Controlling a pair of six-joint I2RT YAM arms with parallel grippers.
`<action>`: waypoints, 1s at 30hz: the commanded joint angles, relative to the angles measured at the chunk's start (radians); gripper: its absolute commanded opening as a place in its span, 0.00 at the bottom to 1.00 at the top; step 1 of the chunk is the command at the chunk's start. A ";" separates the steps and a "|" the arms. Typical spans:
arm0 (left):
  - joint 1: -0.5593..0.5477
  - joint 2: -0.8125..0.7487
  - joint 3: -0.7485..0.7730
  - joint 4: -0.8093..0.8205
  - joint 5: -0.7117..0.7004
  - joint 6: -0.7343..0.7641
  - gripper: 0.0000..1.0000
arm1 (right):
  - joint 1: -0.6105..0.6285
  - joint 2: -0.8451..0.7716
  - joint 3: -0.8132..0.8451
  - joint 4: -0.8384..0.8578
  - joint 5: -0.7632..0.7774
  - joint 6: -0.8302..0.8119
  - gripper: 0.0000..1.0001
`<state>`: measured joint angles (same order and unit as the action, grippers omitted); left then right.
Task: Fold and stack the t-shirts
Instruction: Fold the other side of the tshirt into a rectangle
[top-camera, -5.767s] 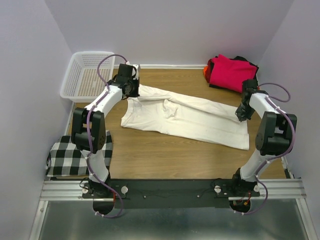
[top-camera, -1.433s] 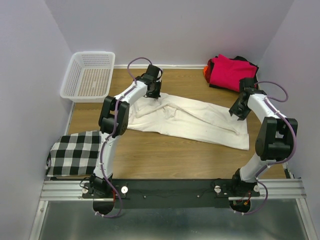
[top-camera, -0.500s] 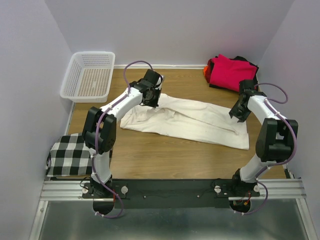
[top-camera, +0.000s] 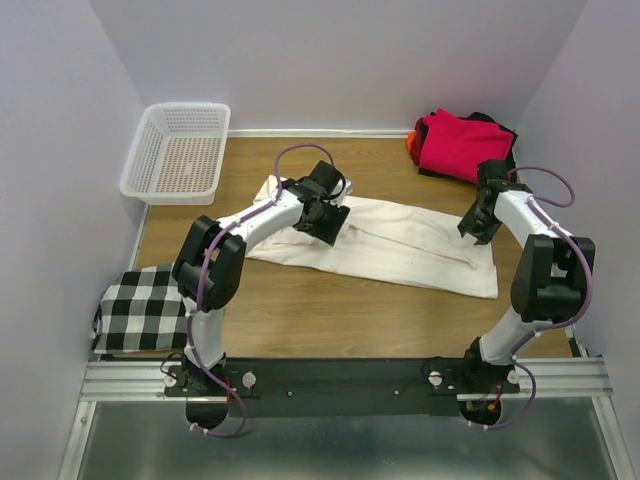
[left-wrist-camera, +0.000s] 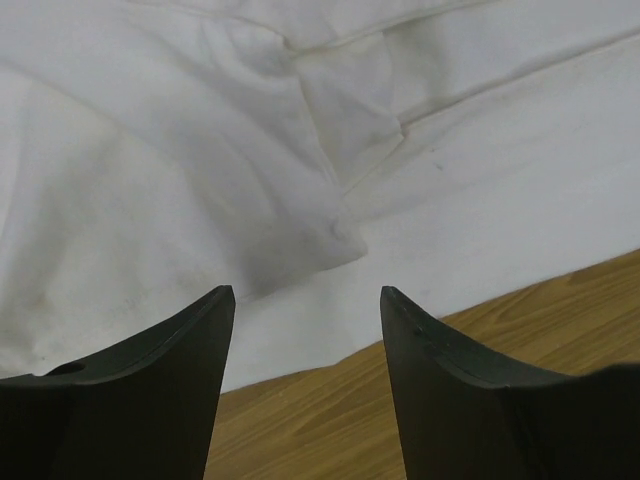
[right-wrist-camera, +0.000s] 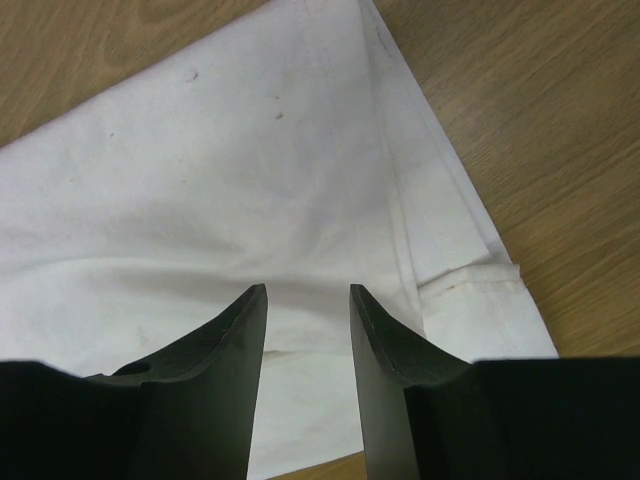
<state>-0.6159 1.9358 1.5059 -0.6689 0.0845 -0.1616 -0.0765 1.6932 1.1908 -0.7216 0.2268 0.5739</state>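
On the wooden table (top-camera: 300, 320), about midway across, the cream t-shirt (top-camera: 400, 245) lay as a long creased strip, slanting from far left down to near right. Its left end was bunched and layered; its right end lay flat with a squared corner and a hemmed flap showing.

Your left gripper (left-wrist-camera: 305, 290) hung over the left part of the shirt, close to its near edge. Jaws were wide apart with nothing between them. The wrist view showed overlapping folds of cream cloth below and bare wood just nearer.

Your right gripper (right-wrist-camera: 307, 288) hung over the shirt's right end. Jaws stood at a narrower gap, also with nothing in them. Flat cloth showed below the fingertips, and the corner of the shirt lay to one side.

In the far right corner sat the folded pile, well apart from the cream shirt. The magenta-red t-shirt (top-camera: 460, 140) lay on top, the black t-shirt (top-camera: 503, 132) showed at its right edge, and a sliver of the orange t-shirt (top-camera: 412, 142) showed at its left.

At far left stood the white mesh basket (top-camera: 150, 150). At near left, by the table's edge, lay a black-and-white checked cloth (top-camera: 150, 305).
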 joint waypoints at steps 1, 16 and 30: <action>0.013 -0.069 0.023 0.026 -0.116 0.011 0.70 | 0.004 0.020 0.006 0.013 0.000 -0.012 0.47; 0.180 0.253 0.351 0.017 -0.111 -0.151 0.70 | 0.004 0.072 0.044 0.014 -0.040 -0.016 0.47; 0.343 0.434 0.496 -0.087 -0.089 -0.220 0.72 | 0.004 0.141 0.033 0.010 -0.057 -0.017 0.47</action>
<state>-0.3180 2.3402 1.9888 -0.7067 -0.0181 -0.3443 -0.0765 1.7996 1.2255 -0.7116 0.1768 0.5598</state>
